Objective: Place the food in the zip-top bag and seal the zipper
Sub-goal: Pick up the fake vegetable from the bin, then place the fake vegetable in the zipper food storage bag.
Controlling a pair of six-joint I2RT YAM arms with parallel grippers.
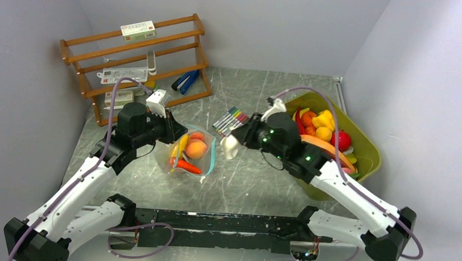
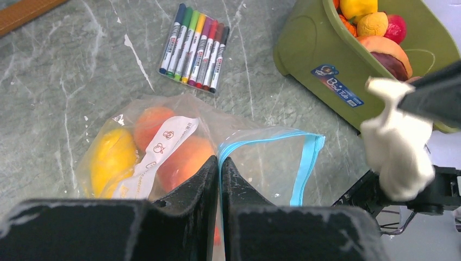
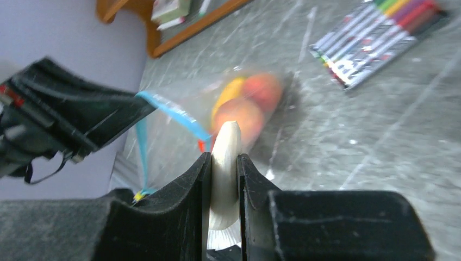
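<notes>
The clear zip-top bag (image 1: 192, 153) lies left of centre and holds a yellow piece (image 2: 111, 160), two orange round fruits (image 2: 182, 160) and a carrot (image 1: 188, 166). My left gripper (image 1: 171, 130) is shut on the bag's mouth edge, its jaws (image 2: 219, 163) pinching the teal zipper (image 2: 304, 168), so the mouth is held open towards the right. My right gripper (image 1: 235, 144) is shut on a white toy food (image 3: 224, 147) and holds it just right of the bag mouth, above the table. The white food also shows in the left wrist view (image 2: 399, 149). The bag (image 3: 163, 136) lies ahead of the right gripper (image 3: 223, 163).
An olive-green tub (image 1: 369, 152) at the right holds several more toy fruits. A set of marker pens (image 1: 230, 120) lies behind the bag. A wooden rack (image 1: 139, 58) with small items stands at the back left. Walls close in on the left, the back and the right.
</notes>
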